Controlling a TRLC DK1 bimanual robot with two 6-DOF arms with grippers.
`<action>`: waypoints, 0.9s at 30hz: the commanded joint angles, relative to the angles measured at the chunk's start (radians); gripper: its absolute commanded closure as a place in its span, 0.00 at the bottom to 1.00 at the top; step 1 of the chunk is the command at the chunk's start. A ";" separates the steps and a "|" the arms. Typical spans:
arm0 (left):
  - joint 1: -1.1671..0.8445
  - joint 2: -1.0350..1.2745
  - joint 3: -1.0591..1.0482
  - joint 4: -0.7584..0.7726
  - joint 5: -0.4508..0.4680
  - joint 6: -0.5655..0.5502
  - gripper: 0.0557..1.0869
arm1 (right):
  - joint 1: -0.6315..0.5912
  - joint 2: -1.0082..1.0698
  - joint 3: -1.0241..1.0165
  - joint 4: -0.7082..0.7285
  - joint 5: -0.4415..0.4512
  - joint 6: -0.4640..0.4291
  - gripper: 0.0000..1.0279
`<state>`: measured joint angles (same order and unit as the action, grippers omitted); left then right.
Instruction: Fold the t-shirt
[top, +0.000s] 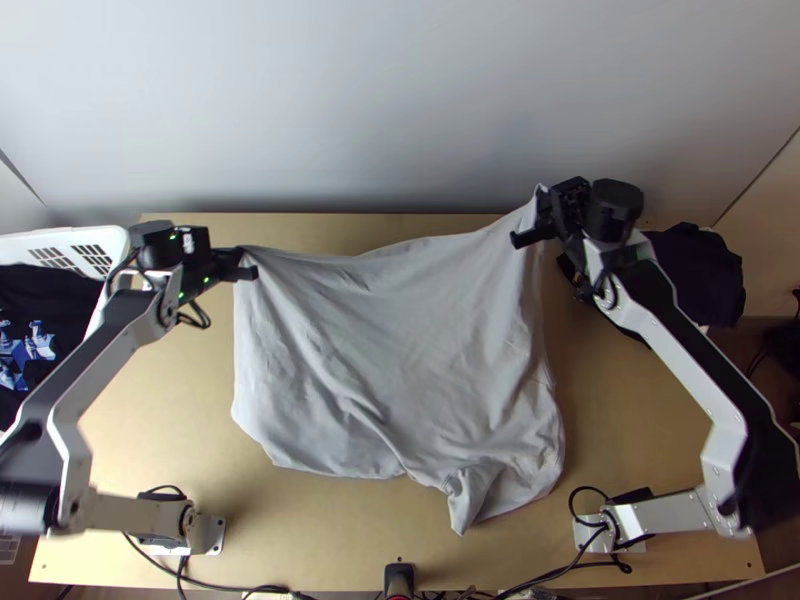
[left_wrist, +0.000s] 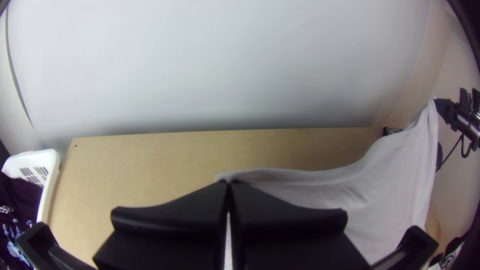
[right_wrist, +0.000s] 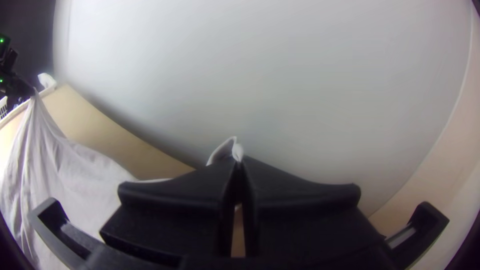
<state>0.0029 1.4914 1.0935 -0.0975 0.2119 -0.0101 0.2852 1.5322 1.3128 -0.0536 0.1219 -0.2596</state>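
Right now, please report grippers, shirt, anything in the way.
Left gripper, right gripper: shut, holding shirt by far corners. Near part rumpled on table. White basket by left edge.

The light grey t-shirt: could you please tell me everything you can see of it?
The t-shirt is light grey, of soft-looking cloth, spread but creased. Its far edge sags between two raised corners, pinched by the left end effector and the right end effector. Its near part lies on the table, bunched at near right. Sleeves or collar cannot be told.

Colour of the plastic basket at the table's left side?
White; the slotted plastic basket shows best in the top view.
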 joint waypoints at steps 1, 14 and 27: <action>0.006 0.214 0.108 0.082 -0.020 -0.005 0.97 | -0.021 0.138 0.040 0.067 -0.002 -0.013 0.97; 0.002 0.425 0.236 0.124 -0.066 -0.014 0.97 | 0.000 0.304 0.074 0.097 -0.001 -0.038 0.97; 0.002 0.517 0.290 0.120 -0.080 -0.027 0.97 | -0.009 0.437 0.103 0.164 0.001 -0.056 0.97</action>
<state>0.0010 1.9728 1.3697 0.0254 0.1375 -0.0368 0.2790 1.9110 1.4017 0.0982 0.1223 -0.3092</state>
